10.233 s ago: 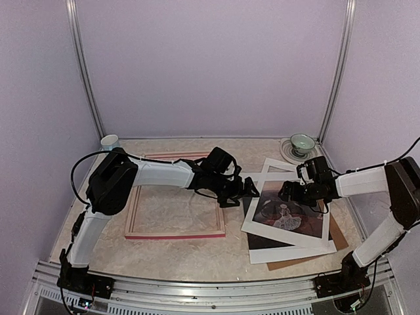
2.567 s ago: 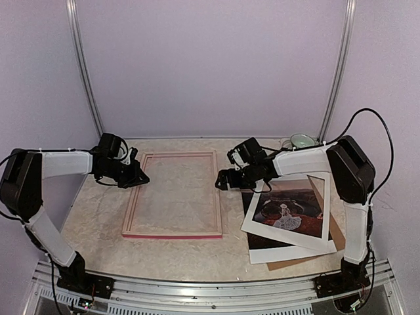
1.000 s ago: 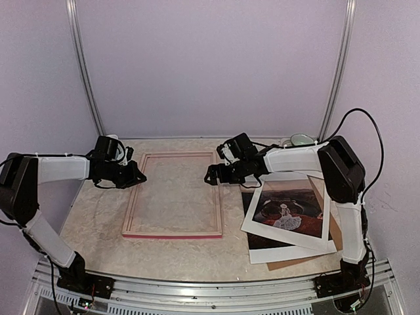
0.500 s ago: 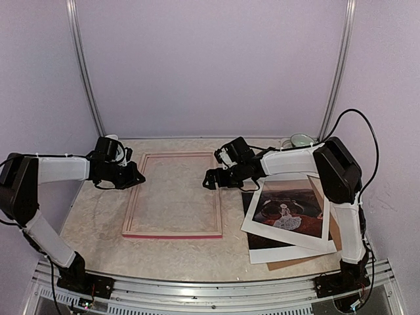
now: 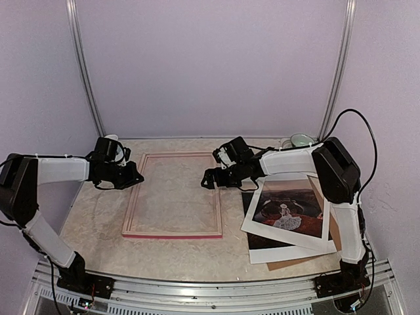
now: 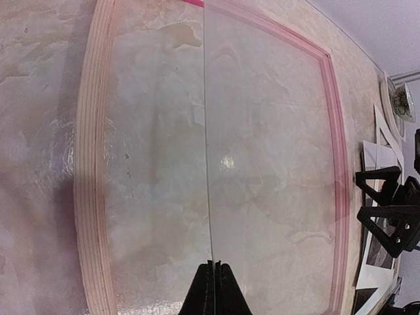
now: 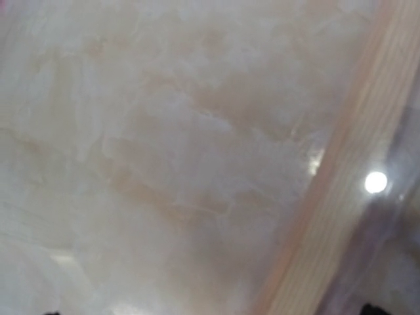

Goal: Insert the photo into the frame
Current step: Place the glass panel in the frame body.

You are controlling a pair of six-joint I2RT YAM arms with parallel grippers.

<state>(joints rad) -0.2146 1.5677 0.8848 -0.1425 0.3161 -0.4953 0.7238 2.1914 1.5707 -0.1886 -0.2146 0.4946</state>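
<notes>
While the photo (image 5: 289,211) is lying untouched just right of the frame (image 5: 172,233), I am pinching the left gripper (image 6: 214,269) tight on what looks like a clear sheet (image 6: 209,164) and hovering the right gripper (image 5: 207,178) wide open, so insertion is waiting.

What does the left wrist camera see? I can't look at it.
The left hand, pinched shut at the bottom, points across the frame lying flat on the marbled table; a thin straight line runs up from it. The right hand, open, shows at the right edge.
</notes>
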